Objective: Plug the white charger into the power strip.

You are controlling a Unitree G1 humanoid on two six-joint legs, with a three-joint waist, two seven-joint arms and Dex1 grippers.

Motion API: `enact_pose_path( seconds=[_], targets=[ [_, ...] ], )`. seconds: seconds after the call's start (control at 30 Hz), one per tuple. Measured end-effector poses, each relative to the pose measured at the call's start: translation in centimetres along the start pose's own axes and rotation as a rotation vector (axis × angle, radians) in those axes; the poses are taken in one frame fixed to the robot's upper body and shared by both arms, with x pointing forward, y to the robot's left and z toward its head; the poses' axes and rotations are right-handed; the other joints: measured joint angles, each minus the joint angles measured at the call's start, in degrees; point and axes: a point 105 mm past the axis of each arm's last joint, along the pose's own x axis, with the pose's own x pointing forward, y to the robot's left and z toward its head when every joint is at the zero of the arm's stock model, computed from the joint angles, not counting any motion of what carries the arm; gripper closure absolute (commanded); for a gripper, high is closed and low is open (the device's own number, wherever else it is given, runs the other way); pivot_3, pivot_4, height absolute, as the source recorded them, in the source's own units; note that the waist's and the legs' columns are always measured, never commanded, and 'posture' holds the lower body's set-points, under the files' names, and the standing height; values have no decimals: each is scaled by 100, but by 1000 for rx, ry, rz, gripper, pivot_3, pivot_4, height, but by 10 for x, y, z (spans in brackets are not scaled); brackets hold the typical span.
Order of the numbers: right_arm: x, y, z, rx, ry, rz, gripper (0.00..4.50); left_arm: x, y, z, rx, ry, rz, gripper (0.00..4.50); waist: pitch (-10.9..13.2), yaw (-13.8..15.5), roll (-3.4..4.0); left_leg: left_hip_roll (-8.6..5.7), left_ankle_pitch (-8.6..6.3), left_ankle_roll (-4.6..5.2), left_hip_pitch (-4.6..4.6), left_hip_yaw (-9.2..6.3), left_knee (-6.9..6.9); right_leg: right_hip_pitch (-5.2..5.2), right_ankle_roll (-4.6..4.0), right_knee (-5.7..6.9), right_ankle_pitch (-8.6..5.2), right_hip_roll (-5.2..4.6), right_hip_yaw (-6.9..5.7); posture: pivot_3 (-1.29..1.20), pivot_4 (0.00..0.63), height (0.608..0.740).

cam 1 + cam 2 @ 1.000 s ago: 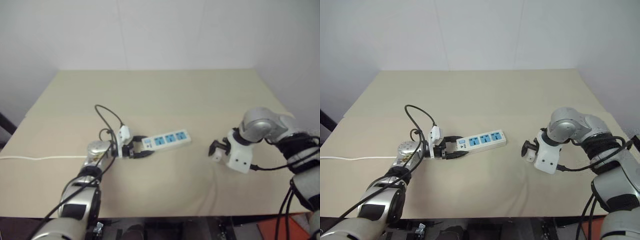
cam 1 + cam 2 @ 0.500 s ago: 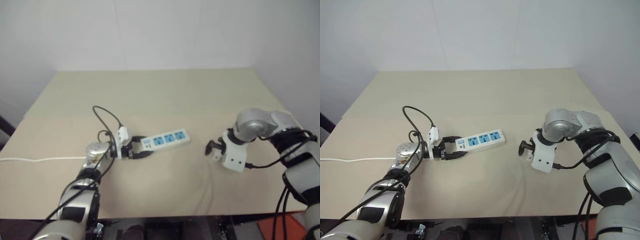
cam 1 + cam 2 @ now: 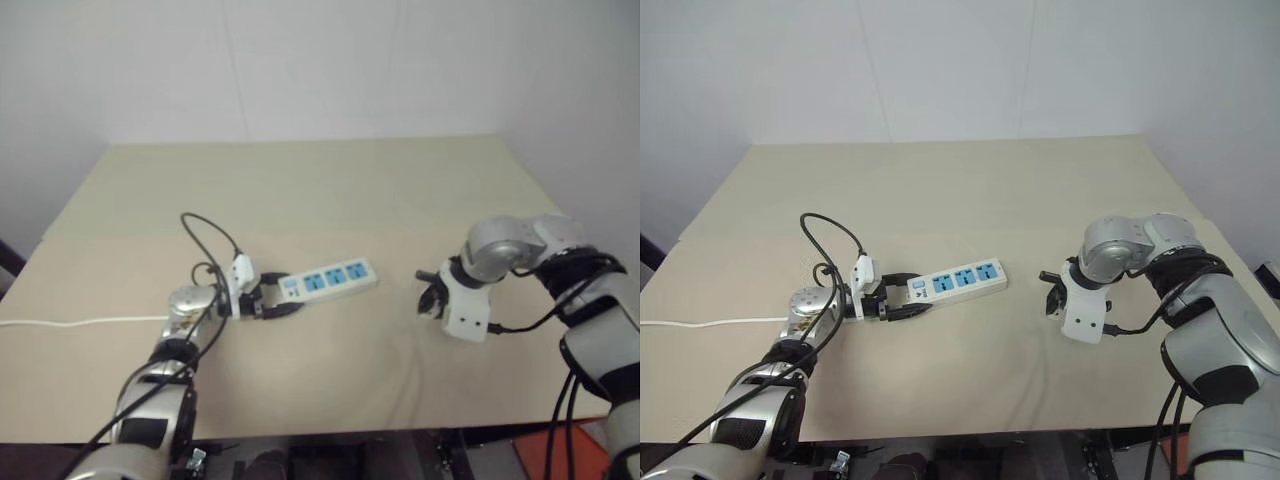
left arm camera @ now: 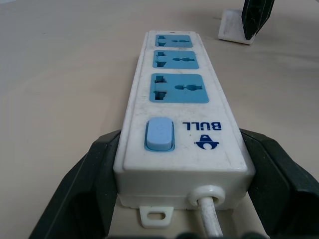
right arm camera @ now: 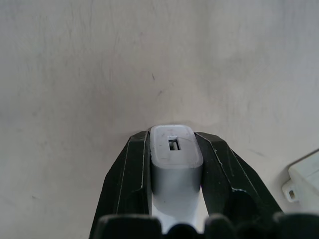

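The power strip [image 3: 330, 277], a white bar with three blue sockets, lies on the tan table just left of centre. My left gripper [image 3: 270, 302] is shut on its switch end, and the black fingers [image 4: 79, 189] clamp both sides of the strip [image 4: 182, 124]. To the right of the strip, my right gripper [image 3: 1053, 297] points down at the table. It is shut on the white charger [image 5: 175, 164], a small white block pinched between the two black fingers [image 5: 124, 174]. From the left wrist the charger [image 4: 234, 32] appears beyond the strip's far end.
The strip's thin white cord [image 3: 80, 322] runs left to the table's [image 3: 330, 190] edge. A black cable [image 3: 205, 235] loops up from my left wrist. A white wall stands behind the table. Bare tabletop separates the strip and the charger.
My right gripper's fingers stood open over the charger and have now closed on it. The left gripper and the strip have not moved.
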Motion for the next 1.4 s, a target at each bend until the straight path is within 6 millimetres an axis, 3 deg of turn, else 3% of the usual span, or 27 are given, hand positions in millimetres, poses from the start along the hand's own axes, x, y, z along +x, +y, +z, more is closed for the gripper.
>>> enact_pose_path(
  seconds=[0.17, 0.3, 0.43, 0.57, 0.8, 1.03, 1.2, 1.4],
  targets=[
    [-4, -2, -1, 23, 14, -37, 3396, -1, -6, 1, 13, 9, -62, 1243, 0, -4, 0, 1, -1, 2, -2, 3, -1, -1, 0, -2, 0, 0, 1, 0, 150, 740],
    [-22, -5, -7, 146, 55, -144, 3396, -4, -12, 4, 36, 17, -136, 1243, 0, -2, 0, 3, -5, 8, -9, 3, -2, -2, 0, -11, 0, 1, 1, 0, 150, 740],
    [-48, -17, -16, 408, 72, -390, 3396, -7, -19, 6, 65, 36, -221, 1243, 0, 4, 0, 9, -10, 17, -18, 0, -1, -4, -1, -17, 1, 2, 1, 0, 150, 740],
    [-60, -20, -15, 631, 19, -620, 3396, -5, -24, 8, 77, 38, -265, 1243, 0, 38, -1, 14, -16, 27, -25, -2, 0, -4, -1, -13, 2, 4, -3, 0, 150, 740],
    [-90, -56, -3, 1106, -292, -1223, 3396, 5, -32, 12, 73, 37, -339, 1243, -3, 168, 2, 19, -17, 29, -52, -8, 6, -21, 0, -7, 15, 6, -9, 0, 150, 740],
    [-69, -99, 29, 1320, -783, -1387, 3396, 9, -35, 12, 66, 41, -350, 1243, -4, 219, 2, 9, -17, 30, -56, -7, 14, -14, 12, -18, 23, 5, -9, 0, 150, 740],
    [-61, -106, 31, 1350, -929, -1370, 3396, 9, -36, 10, 58, 45, -336, 1243, -5, 213, 3, 7, -17, 30, -52, -5, 17, -8, 15, -21, 25, 6, -11, 0, 150, 740],
    [-33, -109, 34, 1371, -1051, -1285, 3396, 10, -36, 10, 55, 46, -325, 1243, -6, 187, 4, 7, -17, 30, -49, -3, 17, -6, 15, -19, 25, 6, -11, 0, 150, 740]
  ],
)
